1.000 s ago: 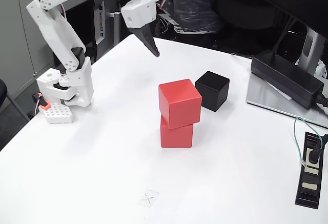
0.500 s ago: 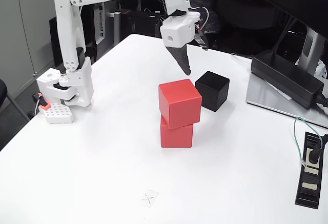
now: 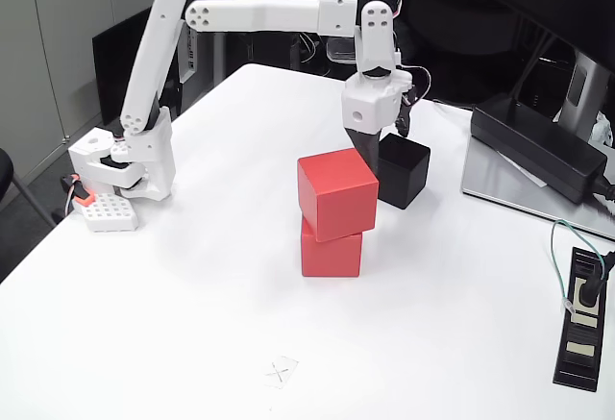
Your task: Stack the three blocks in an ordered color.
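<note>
Two red blocks stand stacked near the table's middle in the fixed view: the upper red block (image 3: 336,192) sits slightly twisted and shifted on the lower red block (image 3: 332,253). The black block (image 3: 405,175) rests on the table just right of and behind the stack. My gripper (image 3: 386,139) hangs over the black block's top, pointing down. One dark finger (image 3: 369,147) is at the block's left top edge and the other is behind it. The jaws look open and hold nothing.
A long black power brick (image 3: 538,146) lies on a grey slab at the right. A power strip (image 3: 581,319) with a plugged cable sits near the right edge. The arm's base (image 3: 123,165) and a white holed block (image 3: 104,213) are at the left. A small X mark (image 3: 279,372) is near the front.
The arm has swung from the table's back left across to the right and lowered, bringing the gripper down onto the black block. The blocks have not moved.
</note>
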Motion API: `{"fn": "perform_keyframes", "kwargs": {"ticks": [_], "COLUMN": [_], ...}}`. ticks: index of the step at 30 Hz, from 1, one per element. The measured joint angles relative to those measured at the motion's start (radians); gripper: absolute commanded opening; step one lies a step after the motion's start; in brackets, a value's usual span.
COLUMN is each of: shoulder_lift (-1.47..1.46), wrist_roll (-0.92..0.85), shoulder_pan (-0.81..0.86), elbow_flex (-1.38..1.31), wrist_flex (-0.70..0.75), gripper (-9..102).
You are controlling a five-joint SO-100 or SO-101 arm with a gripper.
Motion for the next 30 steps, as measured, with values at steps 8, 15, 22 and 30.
{"fn": "perform_keyframes", "kwargs": {"ticks": [8,15,22,30], "shoulder_lift": [-0.092,-0.164,-0.173,-0.172], "wrist_roll": [0.0,0.0,0.043,0.089], "shoulder_pan": [-0.003,-0.005,-0.005,-0.005], "elbow_flex": [-0.075,-0.123,-0.161,-0.175], "wrist_flex": [0.0,0.0,0.0,0.0], "gripper": [36,36,20,8]}}
